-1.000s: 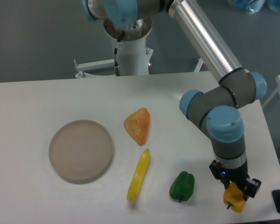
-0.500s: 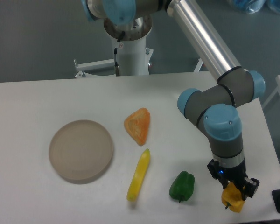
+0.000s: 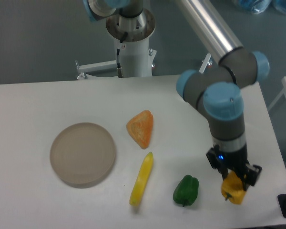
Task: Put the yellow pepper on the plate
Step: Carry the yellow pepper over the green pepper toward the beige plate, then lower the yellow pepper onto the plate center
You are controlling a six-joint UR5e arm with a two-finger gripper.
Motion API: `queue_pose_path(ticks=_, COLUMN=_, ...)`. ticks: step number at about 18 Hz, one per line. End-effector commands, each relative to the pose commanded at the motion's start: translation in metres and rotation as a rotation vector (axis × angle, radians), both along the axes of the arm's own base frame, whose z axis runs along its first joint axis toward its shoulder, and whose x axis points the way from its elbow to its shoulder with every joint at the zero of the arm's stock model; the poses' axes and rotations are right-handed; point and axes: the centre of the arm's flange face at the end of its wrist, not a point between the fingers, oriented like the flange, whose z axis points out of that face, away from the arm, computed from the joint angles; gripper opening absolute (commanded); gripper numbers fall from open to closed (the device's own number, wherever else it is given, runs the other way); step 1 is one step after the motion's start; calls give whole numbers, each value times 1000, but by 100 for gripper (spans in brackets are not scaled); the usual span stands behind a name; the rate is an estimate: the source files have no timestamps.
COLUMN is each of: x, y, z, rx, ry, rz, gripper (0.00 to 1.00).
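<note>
My gripper (image 3: 234, 180) is clamped on the yellow pepper (image 3: 232, 190), holding it near the table's (image 3: 38, 105) right front corner, just right of the green pepper (image 3: 186, 190). The pepper is clear of the table. The plate (image 3: 83, 153) lies well apart on the left, with 3 pieces between us: an orange wedge (image 3: 141, 128), a long yellow chili (image 3: 141, 179) and the green pepper.

Arm (image 3: 219, 90): silver tube links, grey joint housings, light-blue end caps, black gripper (image 3: 234, 174) with blue LED.
</note>
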Motion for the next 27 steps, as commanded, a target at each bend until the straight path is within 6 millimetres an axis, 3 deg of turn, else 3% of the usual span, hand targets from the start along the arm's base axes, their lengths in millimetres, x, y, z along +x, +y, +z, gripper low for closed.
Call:
queue_pose_path(ticks=4, x=63, y=-7, z=15, rx=63, ry=-103, rz=91, gripper=41)
queue_pose_path(ticks=8, x=135, y=-1, z=4, rx=122, ry=-231, rz=264, gripper=41)
queue_pose_path(ticks=10, x=170, y=5, z=-8, rx=126, ry=-284, rz=327, gripper=41)
queue_pose_path(ticks=18, x=271, y=16, z=-66, rx=64, ry=-364, rz=389, gripper=42)
queue_pose_path(ticks=22, x=305, y=13, z=-99, rx=13, ry=-371, rz=353, gripper=42)
queue_pose_path(ticks=27, x=333, y=11, z=-125, rx=5, ry=-366, rz=287, gripper=43)
